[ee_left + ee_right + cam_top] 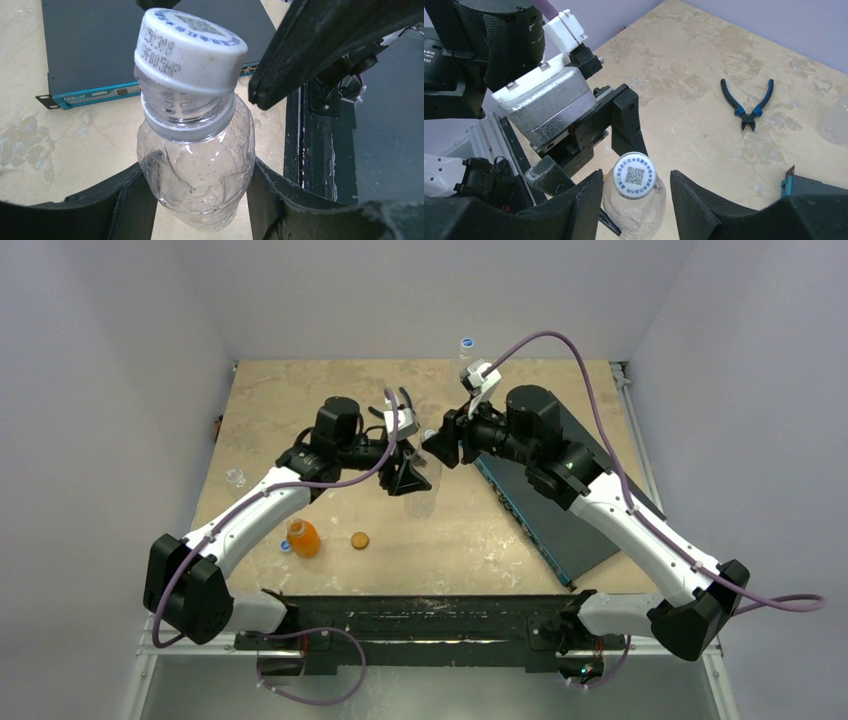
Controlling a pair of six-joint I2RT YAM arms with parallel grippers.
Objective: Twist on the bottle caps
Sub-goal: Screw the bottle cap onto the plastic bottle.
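My left gripper (200,210) is shut on the body of a clear bottle (197,170), near the table's middle in the top view (421,485). A whitish cap (187,50) with blue print sits tilted on the bottle's neck. My right gripper (636,200) is open, with one finger on each side of that cap (635,175) and a gap on both sides. A small orange bottle (303,538) stands front left, with a flat orange-brown cap (360,540) to its right and a blue cap (285,546) at its left.
A dark flat box with a teal edge (560,510) lies on the right. Blue-handled pliers (746,102) lie further back. Another clear bottle (236,478) stands at the left edge. One capped clear bottle stands near the back wall.
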